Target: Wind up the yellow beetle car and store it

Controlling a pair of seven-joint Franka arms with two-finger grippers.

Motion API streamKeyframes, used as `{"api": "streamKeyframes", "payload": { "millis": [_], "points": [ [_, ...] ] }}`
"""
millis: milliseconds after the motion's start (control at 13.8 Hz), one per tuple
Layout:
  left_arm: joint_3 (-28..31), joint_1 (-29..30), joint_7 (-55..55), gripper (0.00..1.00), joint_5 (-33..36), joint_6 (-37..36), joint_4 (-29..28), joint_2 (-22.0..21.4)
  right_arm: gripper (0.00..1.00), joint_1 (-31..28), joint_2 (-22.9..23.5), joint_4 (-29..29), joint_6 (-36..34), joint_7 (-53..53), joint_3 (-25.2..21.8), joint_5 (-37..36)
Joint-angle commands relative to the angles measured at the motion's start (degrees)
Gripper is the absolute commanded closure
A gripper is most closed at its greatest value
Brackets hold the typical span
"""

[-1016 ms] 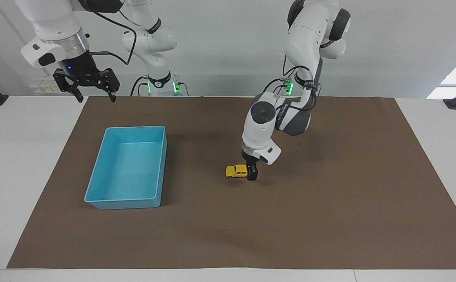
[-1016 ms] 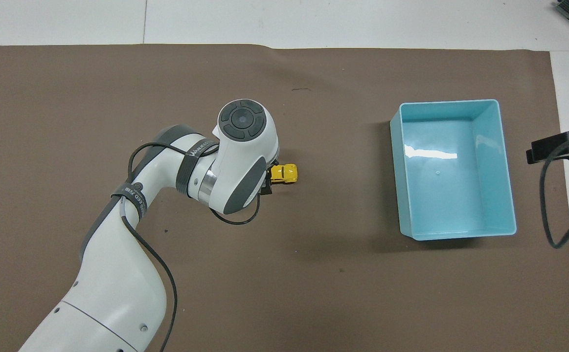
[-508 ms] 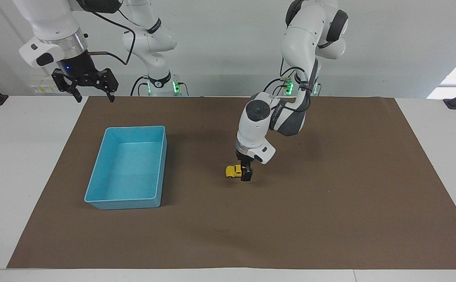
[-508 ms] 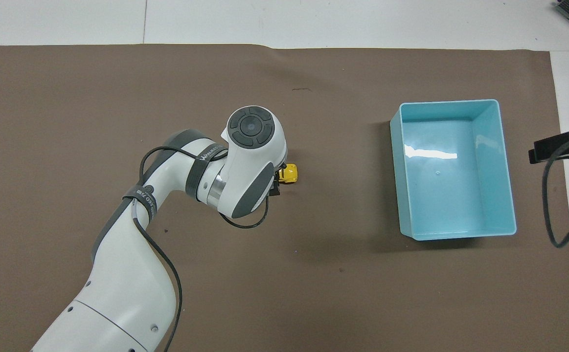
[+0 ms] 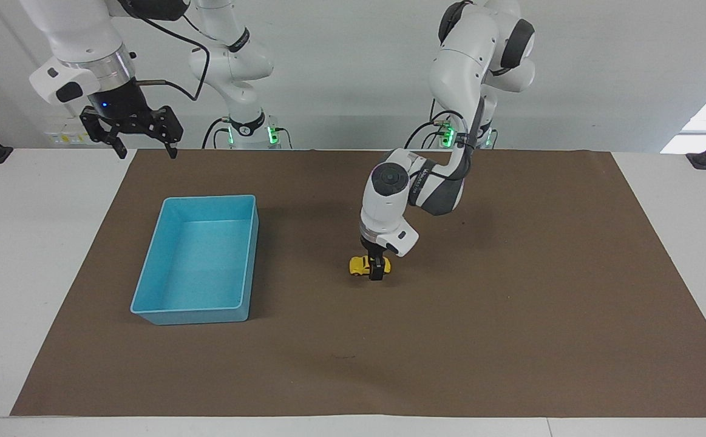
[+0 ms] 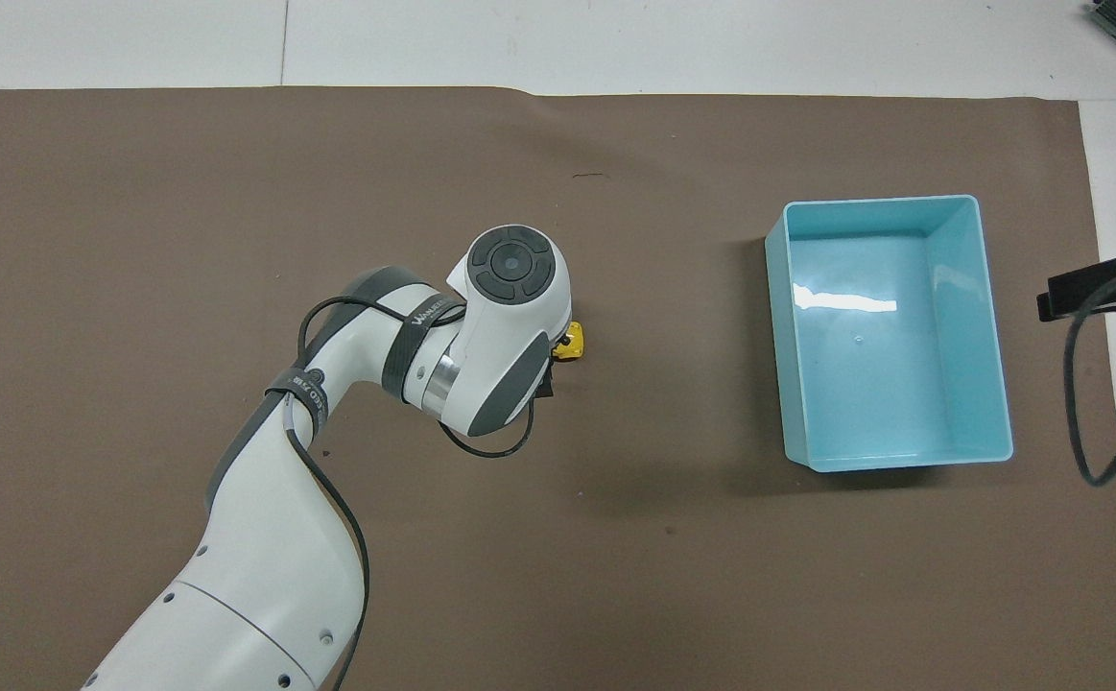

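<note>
The yellow beetle car (image 5: 360, 265) stands on the brown mat near the table's middle, on its wheels. My left gripper (image 5: 377, 271) is down at the car and straddles its middle, low at mat height. In the overhead view the left arm's wrist covers most of the car (image 6: 574, 341), and only its end toward the tray shows. My right gripper (image 5: 148, 152) is open and empty, held high over the mat's edge at the right arm's end, where it waits.
A blue tray (image 5: 209, 198) stands empty on the mat toward the right arm's end and also shows in the overhead view (image 6: 879, 201). The brown mat (image 5: 510, 315) covers most of the white table.
My left gripper has slid from the car's end on the left arm's side to over its middle. The car has stayed in place. The right arm has barely moved.
</note>
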Motion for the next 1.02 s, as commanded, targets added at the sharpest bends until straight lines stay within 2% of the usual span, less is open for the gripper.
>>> {"api": "streamKeyframes", "payload": {
  "millis": [0,218,363,943],
  "points": [
    [0.8,-0.7,-0.5,0.23,-0.9,0.3,-0.9,-0.5,0.00,-0.5,-1.4,-1.6,0.9,-1.2,0.2,0.2],
    [0.7,-0.7,-0.4,0.61,-0.8,0.2,-1.0,-0.5,0.00,-0.5,-1.3,-1.6,0.8,-1.2,0.2,0.2],
    [0.7,-0.6,-0.4,0.72,-0.8,0.2,-1.1,-0.5,0.00,-0.6,-1.3,-1.6,0.8,-1.2,0.1,0.2],
    [0.9,2.0,2.6,0.72,-0.7,0.2,-4.4,-1.4,0.00,-0.7,-1.3,-1.6,0.9,-1.2,0.2,0.2]
  ]
}}
